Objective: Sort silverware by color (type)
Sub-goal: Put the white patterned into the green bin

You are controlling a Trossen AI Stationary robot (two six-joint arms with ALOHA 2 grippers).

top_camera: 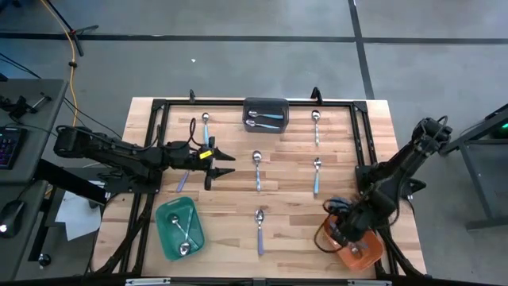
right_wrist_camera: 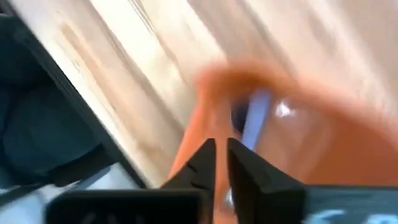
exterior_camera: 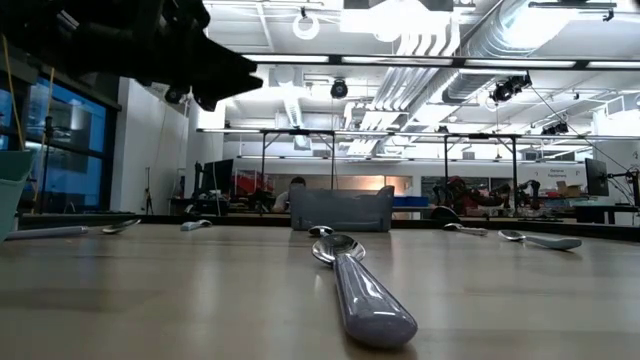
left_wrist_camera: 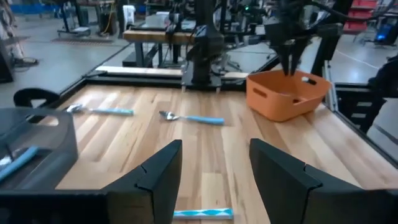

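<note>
Spoons (top_camera: pixel 257 169) lay scattered on desk (top_camera: pixel 230 208); left pincer (top_camera: pixel 225 164) hung open mid-desk, right pincer (right_wrist_camera: pixel 221 163) nearly closed, empty, over orange bin (top_camera: pixel 359 256).

The right wrist view is smeared throughout: the orange bin (right_wrist_camera: pixel 280 124) is a soft blur, and the pale blue streak (right_wrist_camera: pixel 256 118) inside it has no readable outline, so whether it is a spoon handle cannot be told. In the high view the right tool (top_camera: pixel 347 230) and its arm cover much of that bin at 4 o'clock on the tabletop (top_camera: pixel 230 206), hiding its contents. In the low view the green bin (exterior_camera: pixel 12 190) is cut off by the 9 o'clock edge. The left wrist view crops the grey bin (left_wrist_camera: pixel 37 149) at 9 o'clock and a blue-handled spoon (left_wrist_camera: pixel 202 213) at 6 o'clock, its bowl hidden behind a finger.
</note>
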